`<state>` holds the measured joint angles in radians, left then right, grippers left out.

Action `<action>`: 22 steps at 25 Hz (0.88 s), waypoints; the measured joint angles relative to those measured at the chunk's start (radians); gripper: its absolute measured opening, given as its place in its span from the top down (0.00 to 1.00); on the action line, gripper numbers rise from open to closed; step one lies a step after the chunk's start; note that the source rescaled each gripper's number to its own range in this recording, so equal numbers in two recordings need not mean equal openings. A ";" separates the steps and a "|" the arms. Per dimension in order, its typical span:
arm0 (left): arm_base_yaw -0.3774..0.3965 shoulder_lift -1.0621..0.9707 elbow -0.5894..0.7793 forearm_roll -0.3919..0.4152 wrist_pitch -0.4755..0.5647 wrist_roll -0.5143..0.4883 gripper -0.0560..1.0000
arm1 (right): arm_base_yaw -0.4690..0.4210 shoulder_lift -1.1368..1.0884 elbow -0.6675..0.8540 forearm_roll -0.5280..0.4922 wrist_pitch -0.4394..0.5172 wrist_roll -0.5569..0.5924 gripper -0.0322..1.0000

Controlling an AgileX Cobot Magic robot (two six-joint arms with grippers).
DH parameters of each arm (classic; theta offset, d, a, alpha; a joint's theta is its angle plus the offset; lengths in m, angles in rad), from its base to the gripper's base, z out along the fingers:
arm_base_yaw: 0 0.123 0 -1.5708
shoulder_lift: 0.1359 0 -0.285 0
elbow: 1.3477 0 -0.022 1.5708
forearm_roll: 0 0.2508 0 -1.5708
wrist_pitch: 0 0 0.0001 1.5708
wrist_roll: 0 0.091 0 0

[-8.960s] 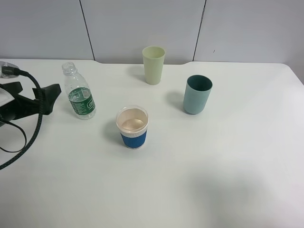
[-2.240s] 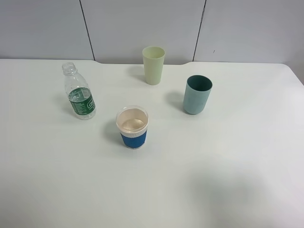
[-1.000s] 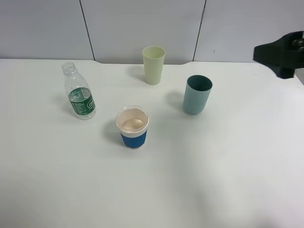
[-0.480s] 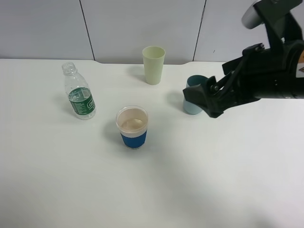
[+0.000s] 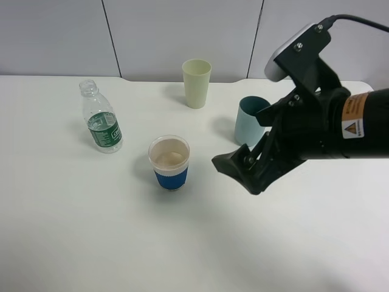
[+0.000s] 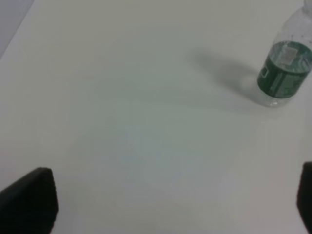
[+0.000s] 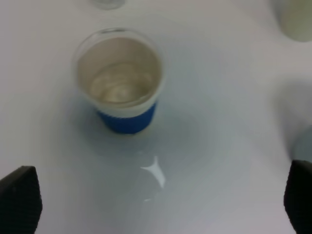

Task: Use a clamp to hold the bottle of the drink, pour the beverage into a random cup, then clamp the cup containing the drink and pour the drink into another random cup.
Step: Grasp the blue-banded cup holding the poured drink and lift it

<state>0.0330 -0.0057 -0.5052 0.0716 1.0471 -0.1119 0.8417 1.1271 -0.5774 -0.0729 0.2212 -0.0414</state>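
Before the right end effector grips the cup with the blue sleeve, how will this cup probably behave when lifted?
The cup seems to hold some liquid, so it is likely bottom-heavy and may spill if tilted. Its clear rim looks thin and may flex; the blue sleeve probably gives a firmer, less slippery grip.

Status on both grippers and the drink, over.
Left gripper open, apart from upright clear plastic bottle with green label. Right gripper open, empty, near clear cup with blue sleeve, liquid inside. Nothing between them.
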 joint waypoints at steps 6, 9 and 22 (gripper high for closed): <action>0.000 0.000 0.000 0.000 0.000 0.000 0.00 | 0.038 0.045 0.057 0.000 -0.047 0.015 0.00; 0.000 0.000 0.000 0.000 0.000 0.000 0.00 | 0.038 0.085 0.064 0.000 -0.054 0.021 0.00; 0.000 0.000 0.000 0.000 0.000 0.000 0.00 | 0.038 0.301 0.064 0.000 -0.294 0.059 0.00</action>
<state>0.0330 -0.0057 -0.5052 0.0716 1.0471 -0.1119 0.8799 1.4281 -0.5138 -0.0729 -0.0730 0.0181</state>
